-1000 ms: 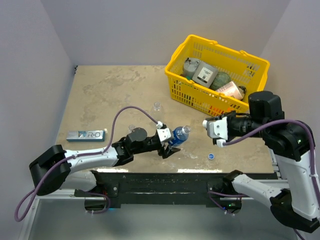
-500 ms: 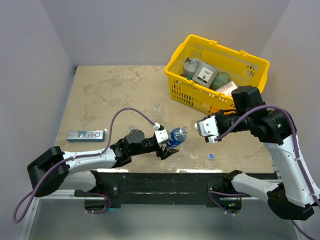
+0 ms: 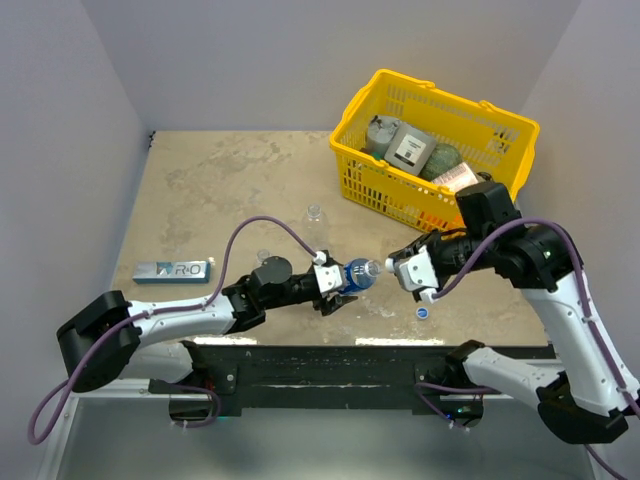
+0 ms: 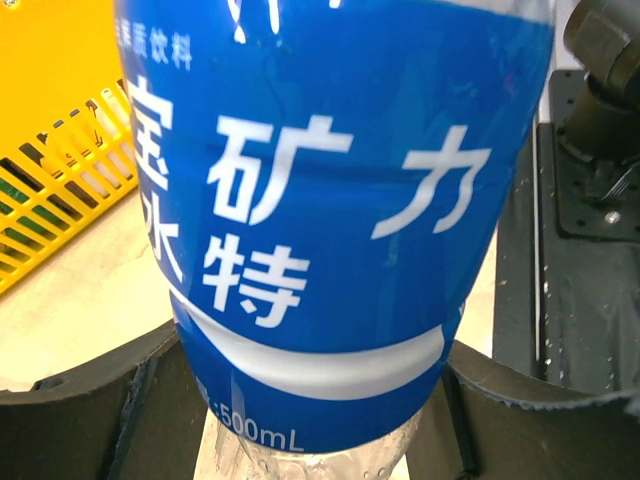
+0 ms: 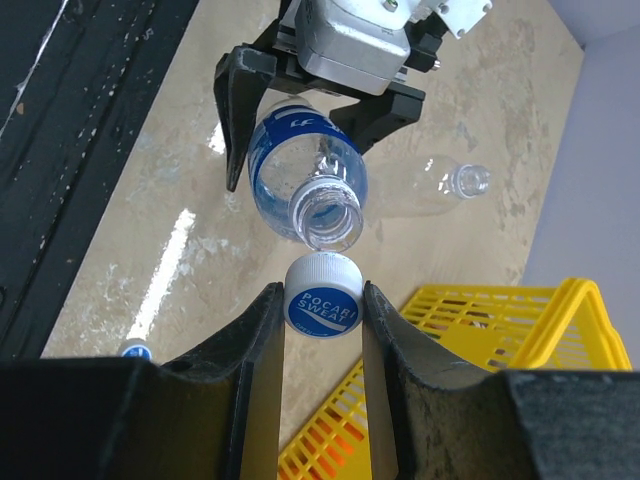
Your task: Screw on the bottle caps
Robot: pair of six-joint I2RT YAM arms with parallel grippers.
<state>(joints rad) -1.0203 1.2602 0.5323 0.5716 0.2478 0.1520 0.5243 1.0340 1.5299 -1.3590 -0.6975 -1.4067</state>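
Now, mid-frame in the right wrist view, the right gripper (image 3: 397, 267) pinches a blue cap (image 5: 322, 301) just below the open mouth of the labelled bottle (image 5: 290, 160) clamped in the left gripper (image 3: 338, 285); any tilt could cross-thread or drop it.

Left wrist: labelled bottle (image 4: 330, 200) fills the frame, neck and base cut off. Left gripper (image 4: 320, 410) shows only finger edges. Right wrist: loose cap (image 5: 133, 349) half hidden behind right gripper (image 5: 322, 295) finger. Top view: held cap (image 5: 322, 310) too small to resolve.
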